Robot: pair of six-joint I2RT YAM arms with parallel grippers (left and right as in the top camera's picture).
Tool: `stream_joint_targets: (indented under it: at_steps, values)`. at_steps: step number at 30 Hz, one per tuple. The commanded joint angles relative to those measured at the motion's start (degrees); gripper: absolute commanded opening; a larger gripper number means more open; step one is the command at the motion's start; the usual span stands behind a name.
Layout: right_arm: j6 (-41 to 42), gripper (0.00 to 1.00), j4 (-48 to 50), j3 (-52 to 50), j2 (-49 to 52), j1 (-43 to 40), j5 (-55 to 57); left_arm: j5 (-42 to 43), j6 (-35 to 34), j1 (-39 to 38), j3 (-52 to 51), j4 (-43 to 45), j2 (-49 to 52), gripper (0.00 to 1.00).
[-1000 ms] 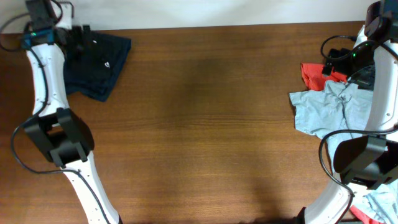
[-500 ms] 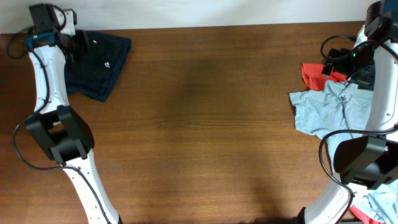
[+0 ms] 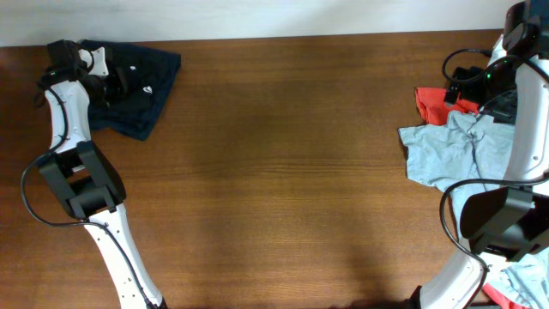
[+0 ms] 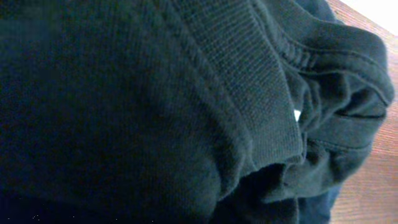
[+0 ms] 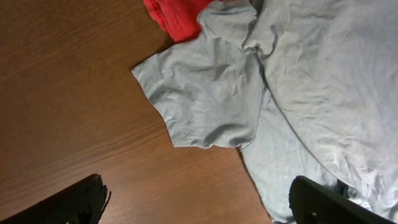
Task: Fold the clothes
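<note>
- Overhead: dark shirt [image 3: 141, 81] bunched at far-left corner of table [image 3: 283, 172], left gripper [image 3: 111, 79] right on it; blue-grey shirt [image 3: 446, 150] and red shirt [image 3: 429, 101] heaped at right edge.
- Left wrist: just dark cloth up close. Pinched closed, can't tell if gripping cloth.
- Right wrist: right gripper [image 5: 199, 202] spread wide, empty, above blue-grey shirt.
</note>
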Motion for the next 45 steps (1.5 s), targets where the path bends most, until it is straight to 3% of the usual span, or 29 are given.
stream_joint_targets:
  at_steps: [1, 4, 11, 19, 27, 29, 34, 40, 45]
  values:
    - [0.26, 0.99, 0.0, -0.24, -0.15, 0.13, -0.09, 4.44, -0.37, -0.11, 1.29, -2.19, 0.33, 0.0]
    - [0.26, 0.99, 0.0, -0.24, -0.15, 0.11, -0.09, 8.7, -0.59, -0.13, 4.42, -3.67, -4.46, 0.0]
    - [0.26, 0.99, 0.0, -0.24, -0.15, 0.13, -0.09, 8.31, -8.17, -0.02, 6.29, -0.26, -9.35, 0.01]
    - [0.26, 0.99, 0.0, -0.24, -0.15, 0.13, -0.09, 6.95, -13.6, -0.02, 6.27, 7.45, -2.6, 0.01]
    - [0.26, 0.99, 0.0, -0.24, -0.15, 0.13, -0.09, -4.09, -14.36, -0.02, 6.27, 9.99, 8.07, 0.0]
    - [0.26, 0.99, 0.0, -0.24, -0.15, 0.13, -0.09, -1.4, -12.74, 0.0, 6.27, 13.03, 10.45, 0.01]
    - [0.26, 0.99, 0.0, -0.24, -0.15, 0.13, -0.09, 14.67, -9.77, 0.48, 7.61, 19.17, 9.62, 0.04]
    - [0.26, 0.99, 0.0, -0.24, -0.15, 0.13, -0.09, 15.26, -12.33, 1.27, 16.31, 14.69, 3.52, 0.04]
    - [0.26, 0.99, 0.0, -0.24, -0.15, 0.11, -0.09, 6.67, -12.52, 1.6, 19.23, 7.5, -1.16, 0.05]
